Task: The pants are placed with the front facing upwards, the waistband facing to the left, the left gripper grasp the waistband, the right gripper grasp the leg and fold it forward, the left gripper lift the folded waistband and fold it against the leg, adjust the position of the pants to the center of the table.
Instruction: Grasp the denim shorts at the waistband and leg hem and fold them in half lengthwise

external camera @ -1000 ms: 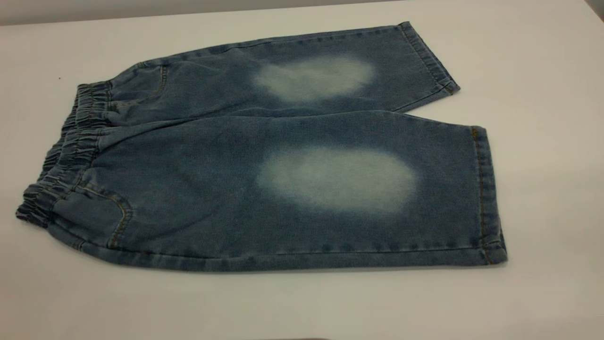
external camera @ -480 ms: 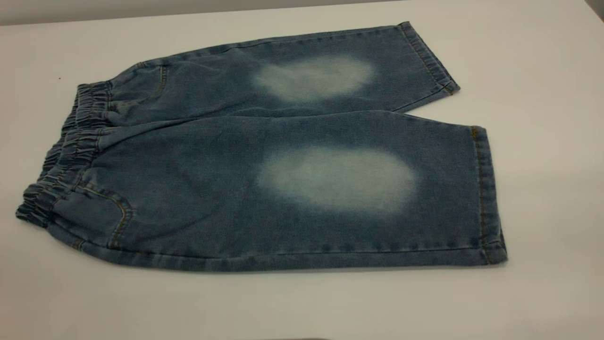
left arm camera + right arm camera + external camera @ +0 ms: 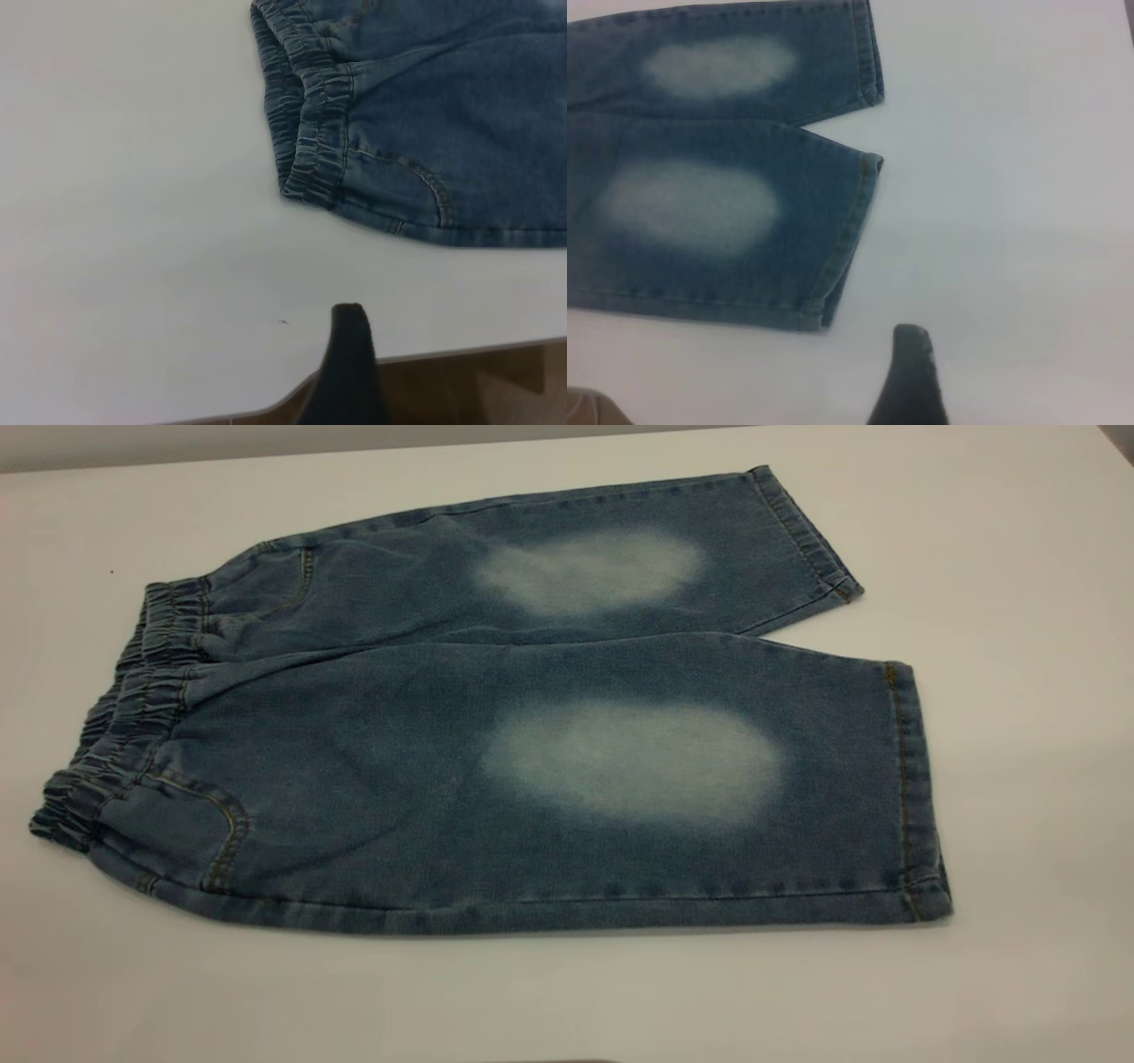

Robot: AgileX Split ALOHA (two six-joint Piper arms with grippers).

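Observation:
The blue denim pants lie flat on the white table, front up, a pale oval on each leg. The gathered waistband is at the left, and the near leg ends in a hem at the right. Neither gripper shows in the exterior view. In the left wrist view, one black finger of my left gripper hangs over the table's near edge, short of the waistband. In the right wrist view, one finger of my right gripper hovers over bare table beside the leg hem. Both hold nothing.
The table's near edge runs close to my left gripper, with brown floor beyond it. The far table edge lies just behind the far leg. Bare tabletop surrounds the pants on every side.

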